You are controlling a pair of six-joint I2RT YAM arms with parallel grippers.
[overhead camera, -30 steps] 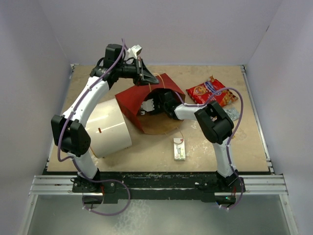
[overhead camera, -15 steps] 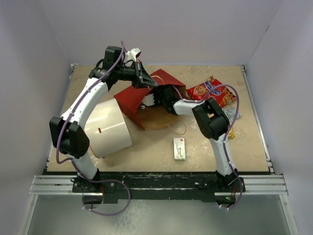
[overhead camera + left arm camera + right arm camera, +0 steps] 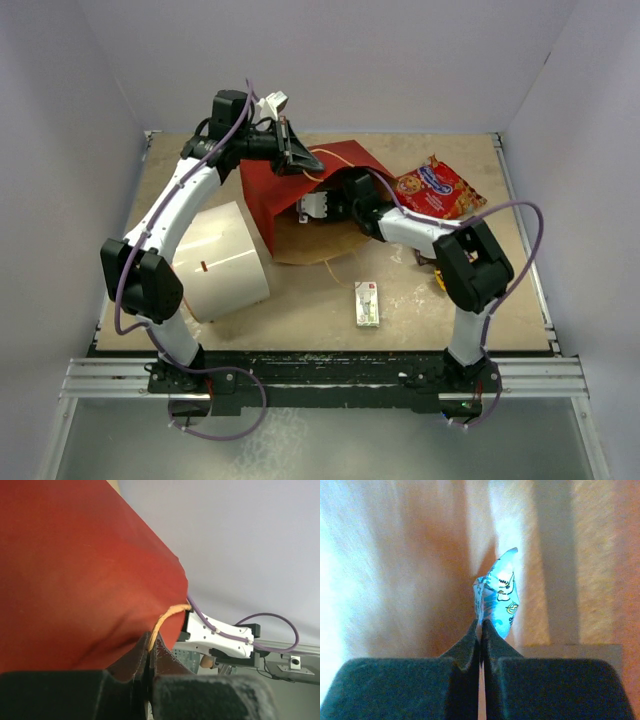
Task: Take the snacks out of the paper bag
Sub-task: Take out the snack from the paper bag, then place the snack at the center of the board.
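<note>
Noted left gripper (image 3: 150, 651) pinched tight on paper bag's twisted handle (image 3: 162, 622), upper rim lifted. Found right gripper (image 3: 481, 626) inside bag, clamped on pale blue snack packet (image 3: 497, 597). Logged red cookie bag (image 3: 436, 188) flat on table (image 3: 500, 290), just right of paper bag.

Pale lavender walls (image 3: 330, 60) on three sides (plain, evenly lit) around a tan tabletop (image 3: 305, 312)

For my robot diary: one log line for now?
left gripper: shut on bag handle | right gripper: shut on blue wrapper, inside paper bag
</note>
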